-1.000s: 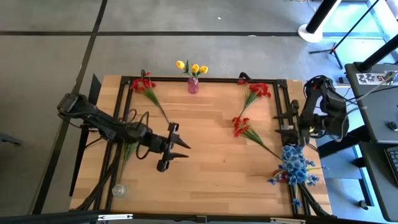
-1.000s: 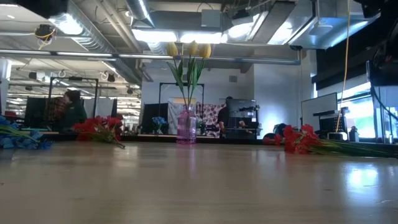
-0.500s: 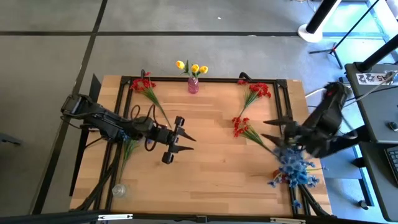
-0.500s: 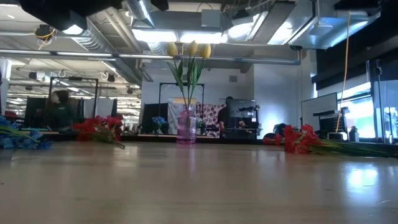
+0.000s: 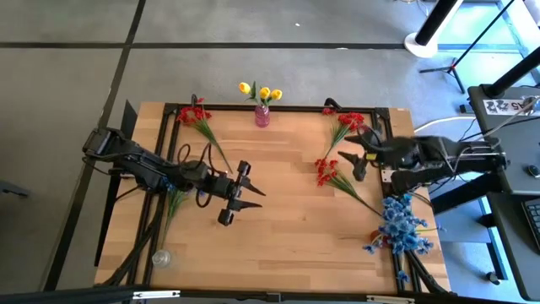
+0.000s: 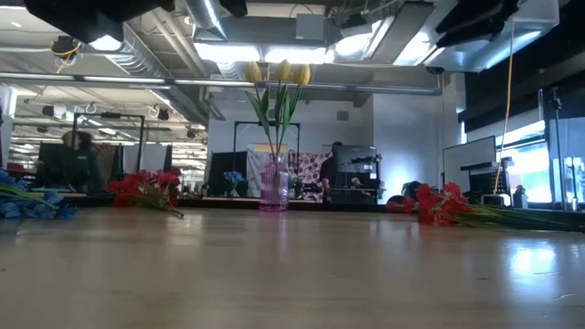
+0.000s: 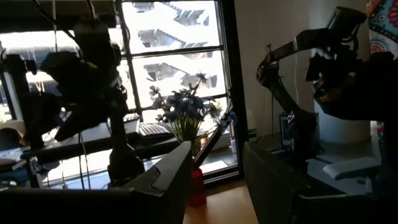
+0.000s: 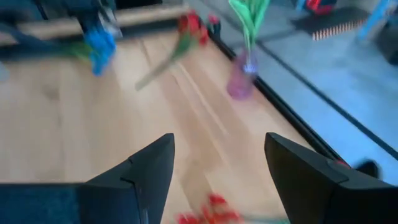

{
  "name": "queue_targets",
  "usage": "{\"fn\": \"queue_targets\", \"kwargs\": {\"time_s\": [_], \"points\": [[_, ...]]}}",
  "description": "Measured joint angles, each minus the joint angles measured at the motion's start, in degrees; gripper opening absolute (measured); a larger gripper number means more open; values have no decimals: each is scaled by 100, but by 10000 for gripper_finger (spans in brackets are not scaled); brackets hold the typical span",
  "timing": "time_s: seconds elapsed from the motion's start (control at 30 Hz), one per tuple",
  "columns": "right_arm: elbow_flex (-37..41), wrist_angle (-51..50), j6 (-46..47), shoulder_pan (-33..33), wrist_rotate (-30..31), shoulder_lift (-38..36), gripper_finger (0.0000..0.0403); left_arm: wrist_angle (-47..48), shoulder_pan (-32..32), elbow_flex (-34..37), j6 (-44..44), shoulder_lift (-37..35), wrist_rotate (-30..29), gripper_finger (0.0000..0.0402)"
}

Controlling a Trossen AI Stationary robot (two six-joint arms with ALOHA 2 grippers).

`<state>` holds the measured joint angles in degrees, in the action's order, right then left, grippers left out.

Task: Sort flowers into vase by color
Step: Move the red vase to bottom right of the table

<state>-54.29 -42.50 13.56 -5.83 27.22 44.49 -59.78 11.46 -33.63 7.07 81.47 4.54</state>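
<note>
Three yellow tulips stand in a small pink vase [image 5: 262, 116] at the far edge; the vase [image 6: 274, 190] also shows in the low view. Red flowers lie flat on the wood: one far left [image 5: 196, 113], one far right [image 5: 349, 123], one right of centre [image 5: 326, 171]. A blue bunch [image 5: 400, 226] stands in a red vase at the near right. My left gripper [image 5: 253, 196] hovers open over the middle-left of the table, and its fingers [image 7: 163, 184] frame a gap in the left wrist view. My right gripper [image 5: 348, 157] hangs open between the two right-hand red flowers, touching nothing [image 8: 217, 180].
A clear glass vase [image 5: 160, 257] stands at the near left corner. A green stem [image 5: 174, 203] lies under the left arm. A black frame [image 5: 295, 108] runs along the table's edges. Bare wood [image 5: 287, 224] spreads across the middle and near side. A person sits in the room beyond [image 6: 78, 157].
My right arm has unfolded from the table's right edge and swung left and toward the far side, and its gripper now points left over the right-hand red flowers. My left gripper has moved a little toward the right. No flower has moved.
</note>
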Motion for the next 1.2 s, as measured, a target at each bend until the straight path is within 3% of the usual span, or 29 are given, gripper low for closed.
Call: {"fn": "queue_targets", "kwargs": {"time_s": [0.2, 0.33, 0.43, 0.6, 0.87, 1.2], "points": [[-1094, -2246, -366, 711, -982, 647, 248, 159, 148, 0, -263, 0, -55, 140], [-1488, -4073, -641, 997, -1066, 864, 248, 518, 308, -2, -537, 0, -54, 140], [-1352, -4741, -376, 1389, -1132, 752, 248, 698, 432, -1, -561, 0, -56, 140], [-702, -4763, -358, 1983, -2531, 265, 248, 699, 601, 0, -654, 0, -112, 140], [572, -4768, -742, 2050, -3617, 639, 248, 701, 780, 0, -704, 0, -696, 140], [746, -4649, 651, 2050, -3301, 2050, 248, 641, 853, -2, -866, 0, -931, 140]]}}
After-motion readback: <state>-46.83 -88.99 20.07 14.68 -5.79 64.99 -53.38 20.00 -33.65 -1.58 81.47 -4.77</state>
